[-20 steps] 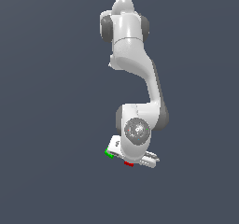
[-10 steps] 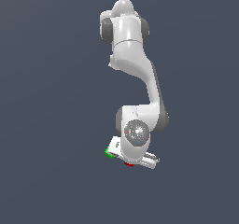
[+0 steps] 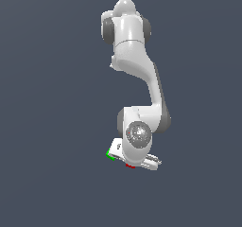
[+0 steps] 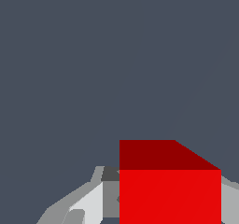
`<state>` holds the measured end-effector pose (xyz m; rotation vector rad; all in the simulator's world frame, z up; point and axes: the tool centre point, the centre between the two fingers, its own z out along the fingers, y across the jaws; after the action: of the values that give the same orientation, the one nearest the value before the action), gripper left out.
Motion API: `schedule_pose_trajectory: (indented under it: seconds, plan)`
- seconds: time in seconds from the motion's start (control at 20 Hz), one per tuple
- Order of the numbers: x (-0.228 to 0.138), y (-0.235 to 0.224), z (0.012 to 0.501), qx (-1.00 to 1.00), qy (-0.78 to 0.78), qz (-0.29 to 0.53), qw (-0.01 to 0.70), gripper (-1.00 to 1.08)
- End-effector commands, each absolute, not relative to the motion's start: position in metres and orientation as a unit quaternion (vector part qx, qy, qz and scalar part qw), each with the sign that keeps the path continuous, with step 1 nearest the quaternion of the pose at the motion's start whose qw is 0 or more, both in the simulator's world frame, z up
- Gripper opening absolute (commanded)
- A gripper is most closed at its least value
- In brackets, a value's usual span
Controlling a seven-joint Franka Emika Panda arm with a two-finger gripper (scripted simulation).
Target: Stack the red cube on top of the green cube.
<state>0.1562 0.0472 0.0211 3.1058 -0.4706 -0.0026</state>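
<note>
- Red fills the lower right of the wrist view: the red cube sits right between the claw's fingers, with grey finger metal showing on both sides of it.
- Whether the claw is clamped on the cube or only straddling it, I cannot tell; the contact faces are hidden.
- In the exterior view only a sliver of the red cube peeks out under the claw, and the arm hides most of it.
- The green cube lies just beside the claw, toward the exterior view's left; only a corner of it shows, and it is absent from the wrist view.
- The two cubes look close together, so the stack is not made yet.
- Risk: with the green cube so near, a finger or the claw body could nudge it if the claw lifts or swings carelessly.
- Risk: if the grip is off-centre or loose, the red cube could slip or twist on the way up and land crooked.
- Risk: the arm blocks the exterior view here, so misalignment over the green cube would be hard to catch.
- Against the frames from a second and half a second ago, the arm's pose, the claw and both colour slivers look the same; no shift is visible.
</note>
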Motion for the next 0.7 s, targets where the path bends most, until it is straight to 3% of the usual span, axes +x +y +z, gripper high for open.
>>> schedule_pose_trajectory:
  seconds: [0.0, 0.65]
  plan:
    - [0.156, 0.047, 0.026, 0.989, -0.150, 0.000, 0.000, -1.00]
    - [0.155, 0.047, 0.102, 0.989, -0.150, 0.000, 0.000, -1.00]
